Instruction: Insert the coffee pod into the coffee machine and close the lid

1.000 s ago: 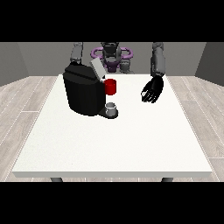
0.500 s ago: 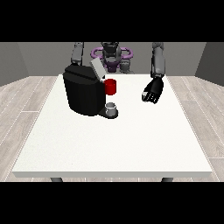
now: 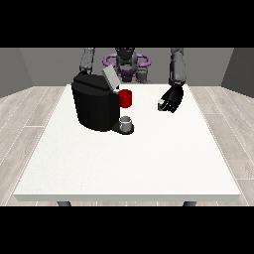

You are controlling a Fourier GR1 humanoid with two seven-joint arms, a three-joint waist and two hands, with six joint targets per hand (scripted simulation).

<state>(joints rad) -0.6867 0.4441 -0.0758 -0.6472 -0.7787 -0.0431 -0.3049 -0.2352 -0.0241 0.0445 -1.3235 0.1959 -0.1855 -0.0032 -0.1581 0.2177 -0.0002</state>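
Hand [image 3: 171, 100] (view's right) above table [image 3: 149, 163]

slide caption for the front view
Hand at the view's right hovers beside the black coffee machine, its lid raised.

The black coffee machine [image 3: 94, 106] stands upright on the white counter [image 3: 129, 158], towards its far left side, with its grey lid [image 3: 110, 78] tilted up and open. A small grey thing [image 3: 127, 121] sits at the machine's base in front.
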